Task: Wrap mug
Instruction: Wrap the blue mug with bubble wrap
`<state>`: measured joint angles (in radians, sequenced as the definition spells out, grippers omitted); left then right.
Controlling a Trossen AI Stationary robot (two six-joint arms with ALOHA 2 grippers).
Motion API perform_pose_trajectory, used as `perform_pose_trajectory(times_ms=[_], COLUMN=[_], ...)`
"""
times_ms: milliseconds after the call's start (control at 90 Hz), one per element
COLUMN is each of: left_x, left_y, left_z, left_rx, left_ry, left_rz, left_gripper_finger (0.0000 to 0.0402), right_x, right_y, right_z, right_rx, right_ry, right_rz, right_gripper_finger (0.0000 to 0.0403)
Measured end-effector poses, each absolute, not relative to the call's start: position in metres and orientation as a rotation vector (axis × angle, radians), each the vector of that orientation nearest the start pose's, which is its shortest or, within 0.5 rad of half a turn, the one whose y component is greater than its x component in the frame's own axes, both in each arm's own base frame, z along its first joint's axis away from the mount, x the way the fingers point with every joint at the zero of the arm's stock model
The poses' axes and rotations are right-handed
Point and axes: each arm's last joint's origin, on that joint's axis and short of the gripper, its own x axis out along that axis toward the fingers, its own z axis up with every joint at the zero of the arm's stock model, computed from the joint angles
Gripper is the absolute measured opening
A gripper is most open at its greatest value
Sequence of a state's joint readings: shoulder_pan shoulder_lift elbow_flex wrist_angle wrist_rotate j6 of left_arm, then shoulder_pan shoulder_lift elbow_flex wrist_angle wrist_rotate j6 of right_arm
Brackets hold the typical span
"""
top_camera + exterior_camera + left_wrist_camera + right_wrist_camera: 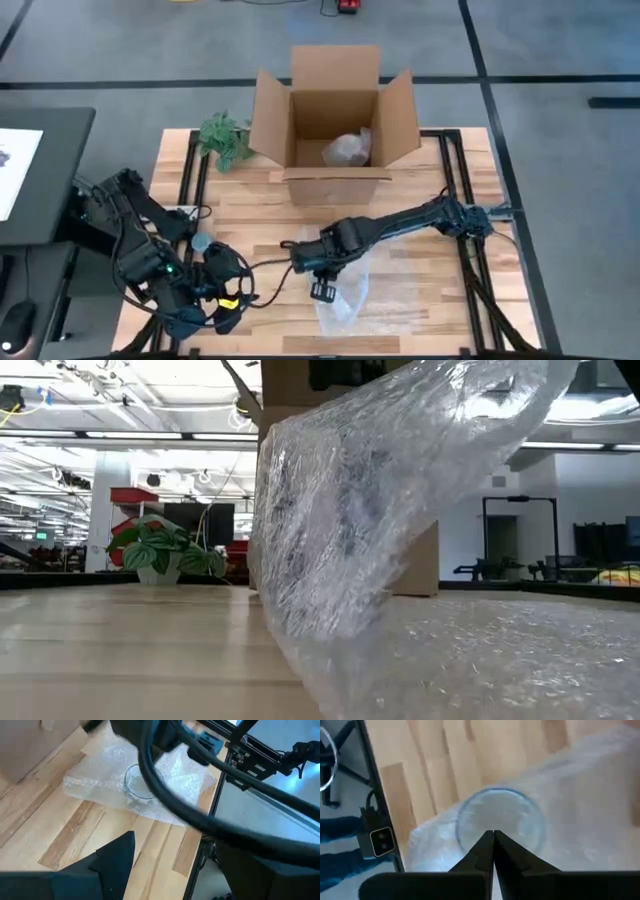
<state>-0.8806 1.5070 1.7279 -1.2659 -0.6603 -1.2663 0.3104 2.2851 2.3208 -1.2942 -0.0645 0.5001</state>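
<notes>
- From my station, taking the high view as a clock, I have the left gripper [228, 303] parked at about 8 o'clock, near the table's front edge. It holds nothing, and its own wrist camera shows the two fingers [117, 855] standing well apart.
- Further back at about 10 o'clock sits a small potted plant [225, 139], and at 12 o'clock the open cardboard box [335, 125] with a wrapped bundle already inside.
- The right gripper [322, 290] is the one at work, hanging near table centre over the near edge of the bubble wrap [345, 295], which spreads toward 5 o'clock.
- In its wrist view I see the fingers [485, 851] pressed together at the tips. Whether a fold of wrap is pinched between them I cannot tell, though the low view shows a sheet lifted off the wood.
- The mug [501, 822], a clear glass one, lies on the wrap directly beyond those fingertips, its round mouth facing the camera.
- My judgement: the right arm is far nearer the mug, so the fold over it falls to that arm.
</notes>
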Motion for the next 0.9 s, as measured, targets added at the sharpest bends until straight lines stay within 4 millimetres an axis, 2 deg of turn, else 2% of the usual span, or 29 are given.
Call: perform_pose_trajectory(times_ms=[167,378,578,733,900], left_x=[0.189,0.189,0.189,0.189,0.189], left_y=[-0.199,-0.199,-0.199,-0.199,-0.2], left_z=[0.401,0.401,0.401,0.401,0.401], left_rx=[-0.461,-0.455,-0.457,-0.459,-0.462], left_ry=[0.698,0.691,0.686,0.686,0.684], left_rz=[0.291,0.293,0.295,0.295,0.294], left_gripper_finger=[0.0251,0.0251,0.0251,0.0251,0.0251], right_x=[0.459,0.47,0.471,0.469,0.459], right_y=[0.147,0.14,0.136,0.131,0.128], right_z=[0.23,0.203,0.202,0.219,0.251], right_rx=[0.227,0.229,0.229,0.246,0.264], right_ry=[1.33,1.369,1.368,1.373,1.346], right_rz=[-0.059,-0.083,-0.087,-0.101,-0.101], right_gripper_finger=[0.0,0.0,0.0,0.0,0.0])
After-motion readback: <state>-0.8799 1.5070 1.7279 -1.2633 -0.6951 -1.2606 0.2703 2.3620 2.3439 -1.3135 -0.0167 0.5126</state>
